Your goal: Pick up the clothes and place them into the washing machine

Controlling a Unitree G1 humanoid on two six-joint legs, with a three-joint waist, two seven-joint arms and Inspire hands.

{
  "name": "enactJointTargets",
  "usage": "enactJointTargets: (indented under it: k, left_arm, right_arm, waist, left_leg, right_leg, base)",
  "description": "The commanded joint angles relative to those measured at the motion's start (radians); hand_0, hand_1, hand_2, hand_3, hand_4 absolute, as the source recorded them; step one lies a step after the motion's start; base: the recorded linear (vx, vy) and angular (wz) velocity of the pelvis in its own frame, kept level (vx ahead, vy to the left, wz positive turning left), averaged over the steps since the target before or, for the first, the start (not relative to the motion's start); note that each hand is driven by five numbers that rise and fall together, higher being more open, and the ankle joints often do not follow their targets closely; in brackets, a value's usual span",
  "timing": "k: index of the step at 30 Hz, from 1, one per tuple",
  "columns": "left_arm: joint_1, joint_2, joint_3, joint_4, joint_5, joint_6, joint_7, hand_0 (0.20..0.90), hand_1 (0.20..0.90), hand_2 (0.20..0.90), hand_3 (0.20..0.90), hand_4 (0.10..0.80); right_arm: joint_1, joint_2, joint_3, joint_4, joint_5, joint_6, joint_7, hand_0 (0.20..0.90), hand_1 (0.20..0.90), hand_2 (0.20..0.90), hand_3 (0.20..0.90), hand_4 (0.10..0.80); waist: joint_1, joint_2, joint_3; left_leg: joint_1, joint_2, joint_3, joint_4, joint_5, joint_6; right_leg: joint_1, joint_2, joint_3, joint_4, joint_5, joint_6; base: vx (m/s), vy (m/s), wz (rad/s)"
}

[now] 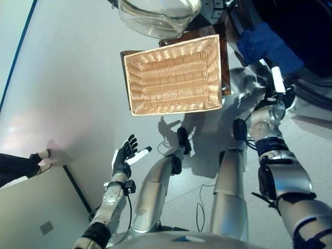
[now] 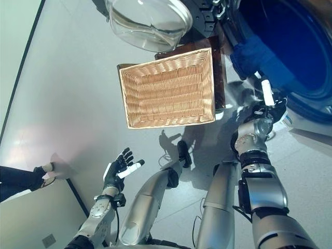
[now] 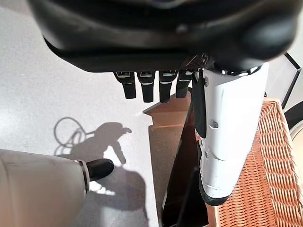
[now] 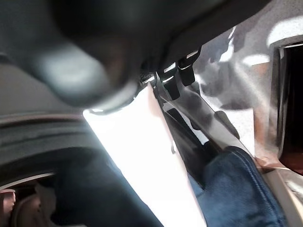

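Observation:
A blue cloth lies over the lower rim of the washing machine's dark opening; it also shows in the right wrist view. My right hand is just below the cloth, fingers straight and the white-covered thumb pointing up at it, holding nothing. The shallow wicker basket sits empty on the low dark brown box beside the machine. My left hand is open and empty over the floor, well in front of the basket; its wrist view shows the basket's edge.
The machine's round glass door stands open above the far side of the basket. A person's shoe is at the left edge. A grey flat panel lies at the lower left.

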Motion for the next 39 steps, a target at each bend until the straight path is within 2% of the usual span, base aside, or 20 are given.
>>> enactJointTargets:
  k: [1,18,19,20,21,22,29,35,39]
  left_arm:
    - [0.006,0.078,0.048,-0.009,-0.033,-0.019,0.016,0.900,0.900,0.900,0.900,0.800]
    - [0.024,0.087,0.062,-0.021,-0.033,-0.019,0.013,0.900,0.900,0.900,0.900,0.800]
    - [0.024,0.087,0.063,-0.025,-0.033,-0.019,0.013,0.900,0.900,0.900,0.900,0.800]
    - [0.026,0.088,0.064,-0.026,-0.035,-0.020,0.014,0.900,0.900,0.900,0.900,0.800]
    - [0.026,0.089,0.063,-0.031,-0.039,-0.021,0.014,0.900,0.900,0.900,0.900,0.800]
    - [0.029,0.090,0.063,-0.032,-0.042,-0.021,0.014,0.900,0.900,0.900,0.900,0.800]
    - [0.026,0.083,0.058,-0.016,-0.045,-0.015,0.022,0.900,0.900,0.900,0.900,0.800]
    - [0.038,0.078,0.054,-0.022,-0.045,-0.018,0.024,0.900,0.900,0.900,0.900,0.800]
    - [0.036,0.082,0.052,-0.027,-0.042,-0.020,0.021,0.900,0.900,0.900,0.900,0.800]
  right_arm:
    - [-0.262,-0.016,0.147,-0.235,-0.123,-0.086,0.110,0.900,0.900,0.900,0.900,0.800]
    - [-0.247,0.017,0.149,-0.274,-0.102,-0.086,0.126,0.900,0.900,0.900,0.900,0.800]
    - [-0.252,0.014,0.145,-0.273,-0.096,-0.090,0.126,0.796,0.796,0.796,0.796,0.725]
    - [-0.256,0.014,0.134,-0.273,-0.079,-0.097,0.127,0.332,0.332,0.332,0.332,0.394]
    - [-0.263,0.013,0.128,-0.268,-0.075,-0.102,0.121,0.236,0.236,0.236,0.236,0.325]
    - [-0.268,0.009,0.123,-0.261,-0.073,-0.104,0.116,0.200,0.200,0.200,0.200,0.300]
    - [-0.272,0.002,0.095,-0.241,-0.066,-0.117,0.079,0.200,0.200,0.200,0.200,0.300]
    - [-0.238,0.017,0.032,-0.268,-0.022,-0.163,0.059,0.200,0.200,0.200,0.200,0.300]
    - [-0.234,-0.011,0.034,-0.268,-0.055,-0.151,0.042,0.200,0.200,0.200,0.200,0.300]
  waist:
    - [0.027,0.021,-0.029]
    - [0.043,0.004,-0.039]
    - [0.043,0.004,-0.039]
    - [0.043,0.003,-0.038]
    - [0.044,0.003,-0.037]
    - [0.046,0.004,-0.036]
    - [0.037,0.013,-0.017]
    - [0.036,0.025,-0.025]
    - [0.036,0.032,-0.026]
  left_leg:
    - [-0.021,0.050,-0.044,-0.011,0.017,-0.066]
    - [-0.004,0.046,-0.051,-0.014,0.015,-0.062]
    - [-0.004,0.046,-0.051,-0.015,0.016,-0.062]
    - [-0.005,0.045,-0.051,-0.015,0.016,-0.062]
    - [-0.006,0.045,-0.051,-0.014,0.017,-0.062]
    - [-0.007,0.045,-0.051,-0.015,0.018,-0.063]
    - [-0.010,0.048,-0.049,-0.019,0.023,-0.064]
    - [-0.001,0.044,-0.045,-0.026,0.021,-0.064]
    - [0.004,0.042,-0.043,-0.027,0.021,-0.064]
  right_leg:
    - [0.084,0.037,-0.068,0.030,-0.064,-0.085]
    - [0.115,0.032,-0.067,0.010,-0.061,-0.083]
    - [0.114,0.031,-0.067,0.009,-0.062,-0.083]
    - [0.113,0.031,-0.067,0.009,-0.062,-0.083]
    - [0.112,0.031,-0.065,0.008,-0.063,-0.083]
    - [0.112,0.031,-0.064,0.007,-0.063,-0.084]
    - [0.108,0.032,-0.066,0.008,-0.062,-0.086]
    - [0.115,0.032,-0.060,0.005,-0.068,-0.084]
    - [0.119,0.030,-0.056,0.004,-0.069,-0.082]
  base:
    - [-0.017,0.020,0.03]
    - [0.000,0.005,0.02]
    - [0.005,0.014,0.04]
    - [0.000,0.000,0.00]
    - [0.000,0.000,0.00]
    - [0.000,0.000,0.00]
    - [0.000,0.000,0.00]
    - [0.000,0.000,0.00]
    - [0.003,-0.002,-0.01]
